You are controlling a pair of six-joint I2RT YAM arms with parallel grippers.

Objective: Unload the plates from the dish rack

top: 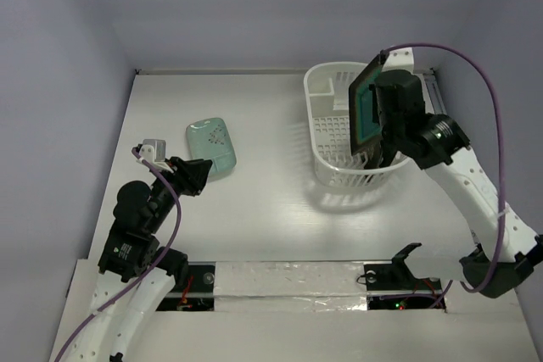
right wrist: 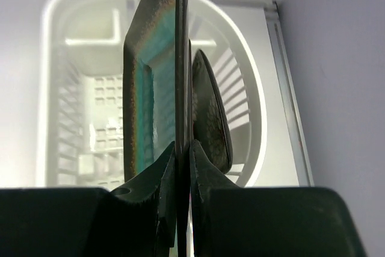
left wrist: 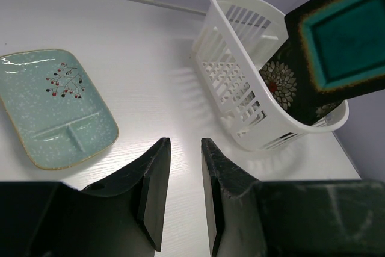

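Now right gripper clamps teal plate upright over rack, probably for clean lift; left gripper narrowly parted, empty.

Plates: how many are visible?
3. The pale mint-green speckled plate lies on the table; the dark-rimmed teal plate is pinched upright over the white slotted rack; a black flowered plate stands inside it. More may be hidden.

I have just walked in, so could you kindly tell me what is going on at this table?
The right claw grips the teal plate by its edge, holding it upright over the dish rack. A flowered plate leans inside the rack. The mint-green plate lies flat on the table, and the left claw hovers near it, empty, slightly open.
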